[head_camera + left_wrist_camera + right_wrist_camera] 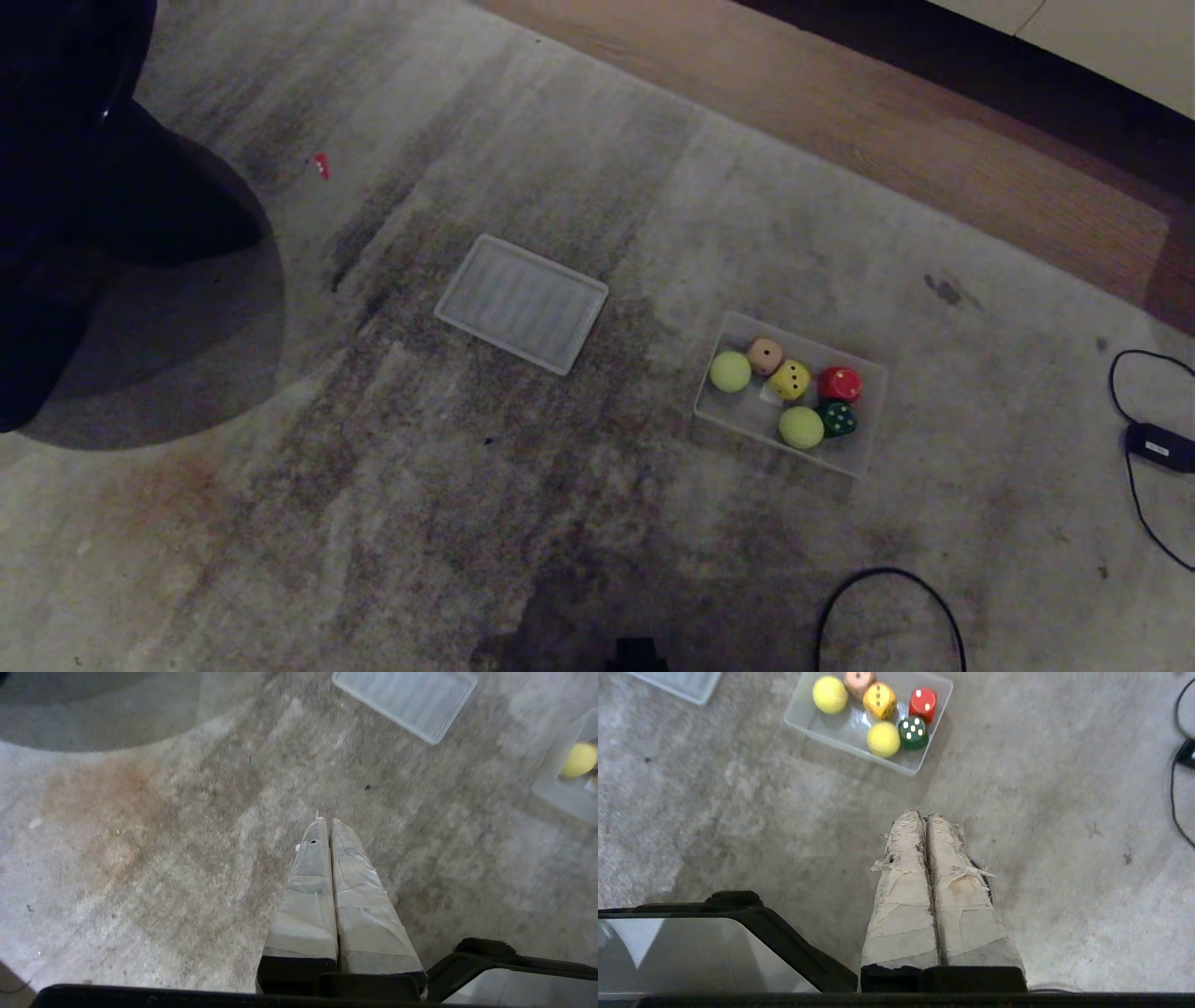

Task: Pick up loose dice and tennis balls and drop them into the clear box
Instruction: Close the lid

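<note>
Both grippers, left gripper (325, 822) and right gripper (924, 815), closed and empty; clear box (864, 439) partly cropped in left wrist view.

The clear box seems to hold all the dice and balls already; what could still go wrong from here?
1. The clear box is open; its lid lies apart on the carpet, so a knock could spill the dice and tennis balls.
2. A black cable loops beside the box; driving might snag it.
</note>
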`<state>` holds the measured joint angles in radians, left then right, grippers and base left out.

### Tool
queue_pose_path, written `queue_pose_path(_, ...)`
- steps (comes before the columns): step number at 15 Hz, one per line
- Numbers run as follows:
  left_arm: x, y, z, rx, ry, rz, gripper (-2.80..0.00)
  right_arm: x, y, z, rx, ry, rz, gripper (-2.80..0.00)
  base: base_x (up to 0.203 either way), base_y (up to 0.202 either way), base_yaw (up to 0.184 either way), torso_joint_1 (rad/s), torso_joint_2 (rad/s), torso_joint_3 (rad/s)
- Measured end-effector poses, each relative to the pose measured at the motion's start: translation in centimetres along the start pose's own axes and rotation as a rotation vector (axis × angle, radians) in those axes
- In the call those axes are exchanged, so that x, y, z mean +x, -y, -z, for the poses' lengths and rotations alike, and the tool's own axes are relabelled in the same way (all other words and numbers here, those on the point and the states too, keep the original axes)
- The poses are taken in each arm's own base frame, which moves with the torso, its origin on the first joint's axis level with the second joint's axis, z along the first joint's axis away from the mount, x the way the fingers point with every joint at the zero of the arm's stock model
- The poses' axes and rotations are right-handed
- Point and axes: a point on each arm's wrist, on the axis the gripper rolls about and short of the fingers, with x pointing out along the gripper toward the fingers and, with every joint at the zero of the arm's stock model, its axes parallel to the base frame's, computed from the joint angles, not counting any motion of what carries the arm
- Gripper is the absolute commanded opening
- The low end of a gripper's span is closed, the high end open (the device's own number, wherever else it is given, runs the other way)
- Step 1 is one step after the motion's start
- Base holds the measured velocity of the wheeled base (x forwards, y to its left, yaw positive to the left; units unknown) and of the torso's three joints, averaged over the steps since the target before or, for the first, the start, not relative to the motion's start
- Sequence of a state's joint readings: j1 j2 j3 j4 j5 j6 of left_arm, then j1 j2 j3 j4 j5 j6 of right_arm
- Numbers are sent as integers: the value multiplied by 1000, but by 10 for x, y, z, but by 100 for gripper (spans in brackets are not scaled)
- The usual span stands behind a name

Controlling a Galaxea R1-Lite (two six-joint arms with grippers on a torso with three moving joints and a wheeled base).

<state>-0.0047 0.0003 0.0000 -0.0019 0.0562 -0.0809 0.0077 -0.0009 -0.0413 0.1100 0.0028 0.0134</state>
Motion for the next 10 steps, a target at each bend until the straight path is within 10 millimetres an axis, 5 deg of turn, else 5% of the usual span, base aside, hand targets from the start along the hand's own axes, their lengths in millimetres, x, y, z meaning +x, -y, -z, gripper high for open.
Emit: queue_pose_path(10,0,0,0,10,-1,4,-280,0,0,0,0,0,1,-280,0,0,0,0,2,201)
